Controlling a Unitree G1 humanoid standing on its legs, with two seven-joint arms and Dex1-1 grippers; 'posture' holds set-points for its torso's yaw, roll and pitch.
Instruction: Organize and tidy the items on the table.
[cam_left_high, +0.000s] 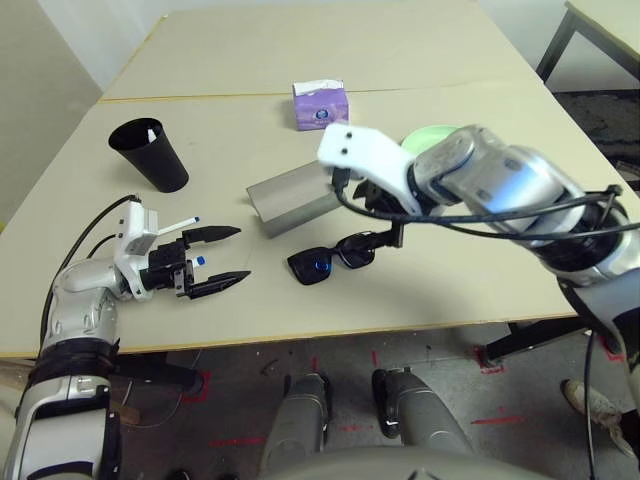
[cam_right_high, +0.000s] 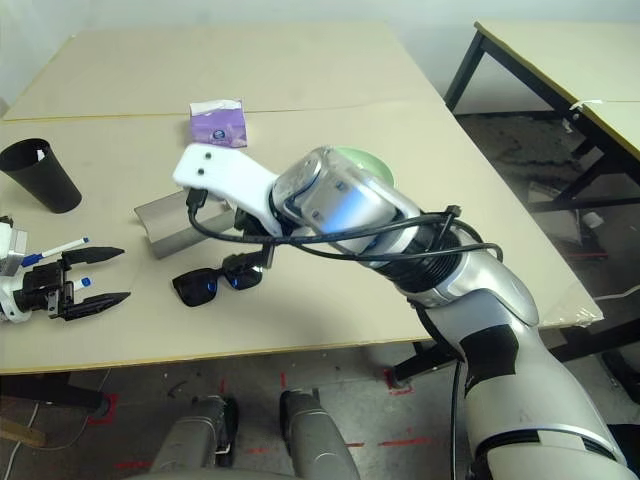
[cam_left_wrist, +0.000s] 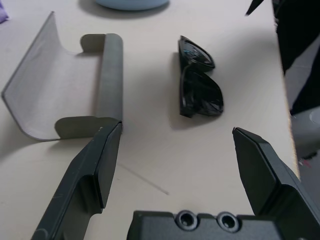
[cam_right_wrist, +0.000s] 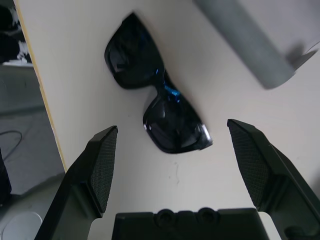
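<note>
Black sunglasses lie folded on the beige table near its front edge. My right gripper hovers just above them, open, with a finger on each side of the frame. A grey glasses case lies open right behind the sunglasses. My left gripper rests open and empty at the front left, pointing at the case and sunglasses. A white marker with a blue cap lies beside it, and a second blue cap peeks out by the gripper's body. My right arm partly hides the green plate. The green plate's rim shows beyond the case.
A black cup with something white inside stands at the left. A purple tissue box sits at the back middle near the seam. Another table with dark legs stands to the right. The front edge runs close to the sunglasses.
</note>
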